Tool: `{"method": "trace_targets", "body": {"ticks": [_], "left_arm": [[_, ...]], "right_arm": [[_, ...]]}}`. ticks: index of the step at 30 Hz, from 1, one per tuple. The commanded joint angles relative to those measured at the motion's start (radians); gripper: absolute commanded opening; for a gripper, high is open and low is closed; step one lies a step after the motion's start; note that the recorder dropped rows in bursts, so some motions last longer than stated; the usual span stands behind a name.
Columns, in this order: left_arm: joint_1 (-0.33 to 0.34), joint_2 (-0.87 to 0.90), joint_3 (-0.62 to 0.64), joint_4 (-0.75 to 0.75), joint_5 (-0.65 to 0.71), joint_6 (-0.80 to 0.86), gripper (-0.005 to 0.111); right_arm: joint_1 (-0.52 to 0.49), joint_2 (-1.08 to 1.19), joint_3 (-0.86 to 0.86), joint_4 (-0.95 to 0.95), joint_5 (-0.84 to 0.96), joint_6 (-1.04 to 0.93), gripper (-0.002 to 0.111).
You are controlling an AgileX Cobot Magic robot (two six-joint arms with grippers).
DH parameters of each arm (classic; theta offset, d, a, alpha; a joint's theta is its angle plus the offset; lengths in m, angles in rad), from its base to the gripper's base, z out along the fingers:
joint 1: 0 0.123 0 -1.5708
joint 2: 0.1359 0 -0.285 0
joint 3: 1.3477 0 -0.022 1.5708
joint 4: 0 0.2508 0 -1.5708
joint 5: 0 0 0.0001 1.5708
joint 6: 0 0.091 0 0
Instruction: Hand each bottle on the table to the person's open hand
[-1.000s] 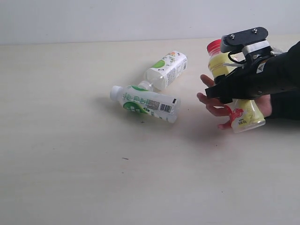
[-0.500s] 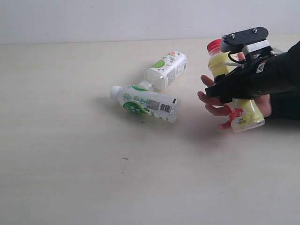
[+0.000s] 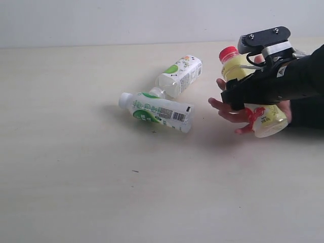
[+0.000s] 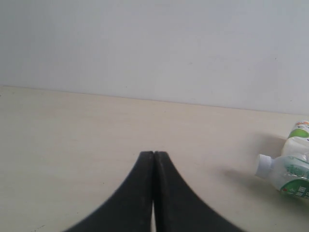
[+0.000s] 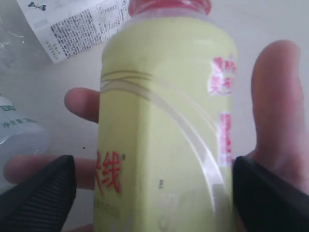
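The yellow bottle (image 3: pixel 236 66) with a red cap lies tilted across the person's open hand (image 3: pixel 226 108), under my right gripper (image 3: pixel 239 97). In the right wrist view the yellow bottle (image 5: pixel 164 121) sits between the fingers of that gripper (image 5: pixel 153 193). One finger touches it and the other stands clear of it, so the gripper is open. The hand (image 5: pixel 277 96) shows behind the bottle. Two white-and-green bottles (image 3: pixel 159 111) (image 3: pixel 181 75) lie on the table (image 3: pixel 76 177). My left gripper (image 4: pixel 153 154) is shut and empty. The cola bottle is out of view.
A pale wall runs along the table's far edge (image 3: pixel 101 46). The left wrist view catches the capped end of one white-and-green bottle (image 4: pixel 289 171) and part of the other (image 4: pixel 300 137). A black sleeve (image 3: pixel 306 111) covers the person's arm at the right.
The yellow bottle has tipped further, its cap swinging left and its base lifting. The hand has shifted slightly left under it. The two white-and-green bottles have not moved.
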Motion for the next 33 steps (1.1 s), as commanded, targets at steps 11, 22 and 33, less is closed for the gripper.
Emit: {"method": "trace_targets", "body": {"ticks": [11, 22, 33], "left_arm": [[0.001, -0.007, 0.0, 0.0, -0.001, -0.001, 0.0], [0.001, -0.007, 0.0, 0.0, -0.001, -0.001, 0.0], [0.001, -0.007, 0.0, 0.0, -0.001, -0.001, 0.0]], "right_arm": [[-0.005, -0.124, -0.008, -0.01, -0.063, 0.001, 0.083], [-0.005, -0.341, 0.063, -0.002, -0.091, 0.004, 0.061], [-0.005, -0.563, 0.329, -0.012, -0.359, 0.085, 0.0]]}}
